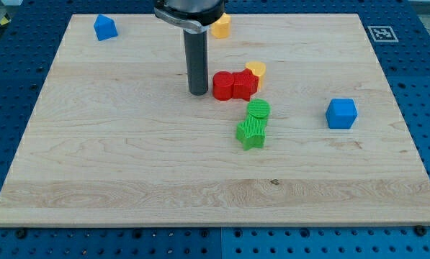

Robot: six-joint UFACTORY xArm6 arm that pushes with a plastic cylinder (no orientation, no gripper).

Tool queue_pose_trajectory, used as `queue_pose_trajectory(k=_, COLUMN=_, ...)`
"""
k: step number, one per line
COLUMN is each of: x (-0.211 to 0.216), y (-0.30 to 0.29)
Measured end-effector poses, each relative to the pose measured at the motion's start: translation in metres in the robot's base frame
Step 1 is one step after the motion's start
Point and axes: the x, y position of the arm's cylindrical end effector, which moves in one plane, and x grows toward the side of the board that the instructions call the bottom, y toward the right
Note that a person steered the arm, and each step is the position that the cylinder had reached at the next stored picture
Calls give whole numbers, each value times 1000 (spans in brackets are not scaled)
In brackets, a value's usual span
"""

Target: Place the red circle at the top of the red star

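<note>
Bright, even light falls from overhead. The pale wooden board (128,165) shows only soft, short shadows. Focus is sharp throughout.

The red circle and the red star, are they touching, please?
Touching: the camera view shows the red circle pressed against the red star, with no board visible between them.

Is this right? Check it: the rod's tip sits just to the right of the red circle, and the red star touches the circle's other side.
Not quite. The camera view shows my tip just to the view's left of the red circle, not its right. The rest holds: the red star touches the circle's other side.
</note>
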Motion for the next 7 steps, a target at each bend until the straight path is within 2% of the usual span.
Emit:
queue_pose_trajectory(k=2, x=33, y=2)
queue_pose_trajectory(k=3, x=40, y=28)
queue_pose_trajectory(k=5, x=38, y=57)
queue_pose_trajectory(k=7, x=34, y=57)
